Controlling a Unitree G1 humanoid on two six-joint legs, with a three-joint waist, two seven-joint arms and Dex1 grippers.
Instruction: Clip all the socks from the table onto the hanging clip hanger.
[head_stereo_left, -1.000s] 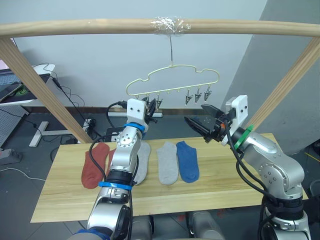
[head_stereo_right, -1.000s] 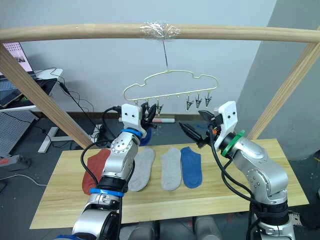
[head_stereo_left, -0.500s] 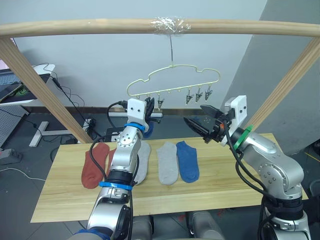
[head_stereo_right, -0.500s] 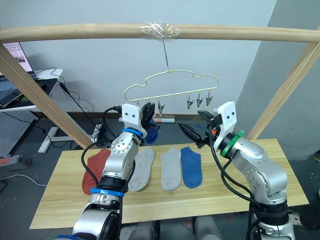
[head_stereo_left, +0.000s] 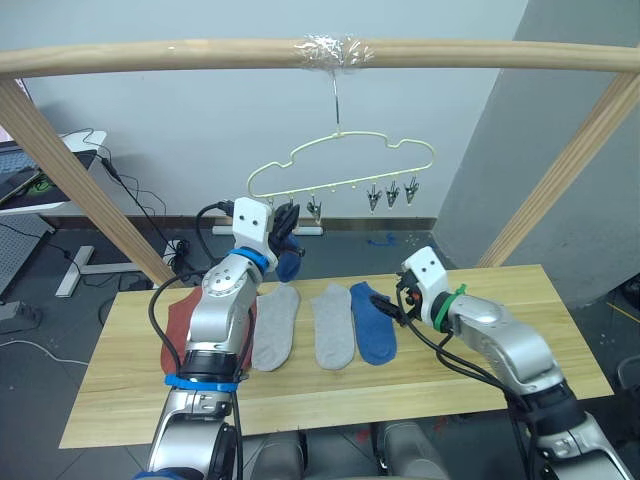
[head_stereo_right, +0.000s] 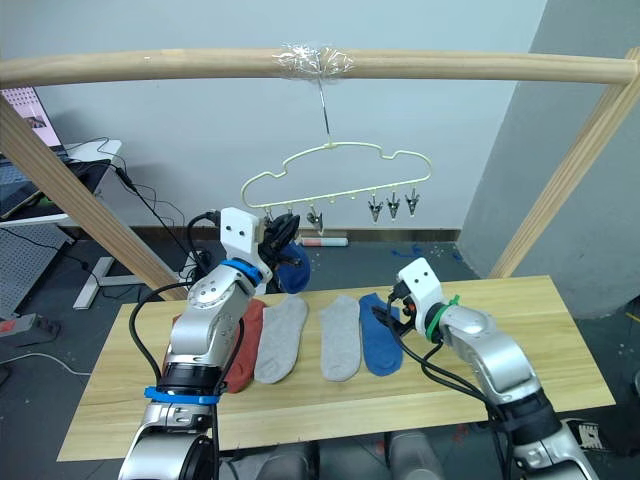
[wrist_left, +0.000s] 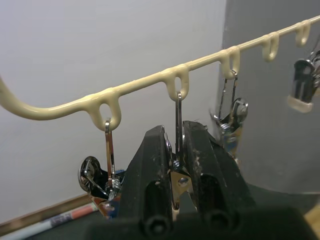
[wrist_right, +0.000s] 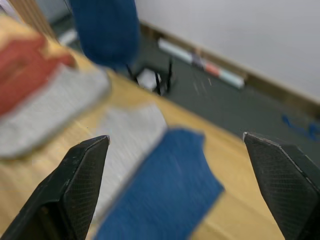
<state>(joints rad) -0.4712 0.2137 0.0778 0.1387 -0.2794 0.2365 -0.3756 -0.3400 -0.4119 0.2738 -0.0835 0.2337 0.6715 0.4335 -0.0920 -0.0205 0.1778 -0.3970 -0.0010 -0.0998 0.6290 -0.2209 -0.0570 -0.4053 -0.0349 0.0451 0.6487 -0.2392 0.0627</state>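
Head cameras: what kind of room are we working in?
Probably a lab or workshop, not a home: a bare wooden frame holds the clip hanger over the table, with a desk and loose cables behind.

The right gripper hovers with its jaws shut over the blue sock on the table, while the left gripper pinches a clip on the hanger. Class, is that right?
Not quite. The right gripper has its jaws wide open, not shut, as the right wrist view shows. The rest holds: it hovers over the blue sock on the table, and the left gripper pinches a clip on the hanger.
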